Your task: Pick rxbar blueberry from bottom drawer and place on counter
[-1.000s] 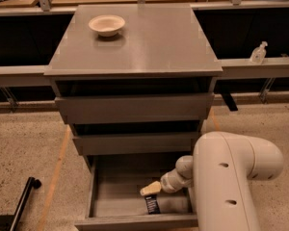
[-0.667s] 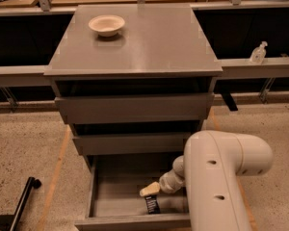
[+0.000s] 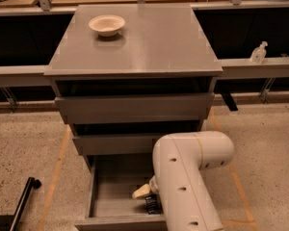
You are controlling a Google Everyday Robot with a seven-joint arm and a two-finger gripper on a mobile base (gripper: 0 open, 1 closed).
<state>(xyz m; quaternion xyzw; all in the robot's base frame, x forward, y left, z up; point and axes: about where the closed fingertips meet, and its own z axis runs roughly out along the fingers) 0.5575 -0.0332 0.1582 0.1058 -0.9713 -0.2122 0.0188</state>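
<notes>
The bottom drawer is pulled out, showing its shallow grey floor. My gripper reaches down into the drawer's right part; only its pale tip shows past my white arm. Just below and to the right of that tip lies a small dark wrapper, the rxbar blueberry, partly hidden by the arm. The gripper is directly beside the bar; I cannot tell whether it touches it. The counter is the grey top of the cabinet, above the two upper drawers.
A pale bowl sits on the counter's back left. The two upper drawers stand slightly out. A black pole lies on the speckled floor at left. A clear bottle stands on the ledge at right.
My arm's big white link has swung left and now covers more of the drawer's right side. The gripper tip has moved lower into the drawer, shifted slightly left.
</notes>
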